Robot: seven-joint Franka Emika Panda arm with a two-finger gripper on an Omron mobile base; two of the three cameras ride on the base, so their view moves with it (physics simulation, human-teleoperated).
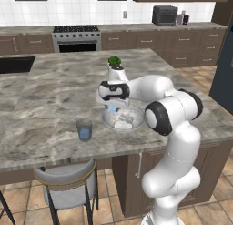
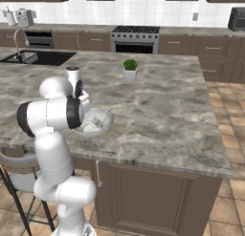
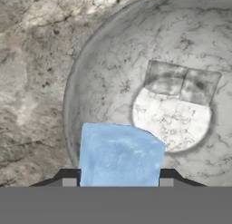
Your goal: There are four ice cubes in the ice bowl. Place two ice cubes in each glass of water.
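My gripper point(image 3: 118, 181) is shut on a pale blue ice cube point(image 3: 120, 153), gripped between the two dark fingertips. It hangs just above the near-left part of the grey ice bowl point(image 3: 74, 89). Two more ice cubes point(image 3: 181, 82) lie side by side on the bowl's floor. From the left base view, the gripper point(image 1: 113, 106) points down over the bowl point(image 1: 138, 122), with the bluish cube point(image 1: 112, 109) at its tips. One glass of water point(image 1: 84, 129) stands on the counter to the bowl's left, apart from it. The bowl point(image 2: 109, 119) also appears beside the arm in the right base view.
A small white pot with a green plant point(image 1: 115, 67) stands well behind the bowl, also seen as the plant pot point(image 2: 129, 70). The marble island's front edge point(image 1: 68, 158) runs close below the glass, with a stool point(image 1: 68, 185) under it. A sink point(image 2: 36, 57) lies far left.
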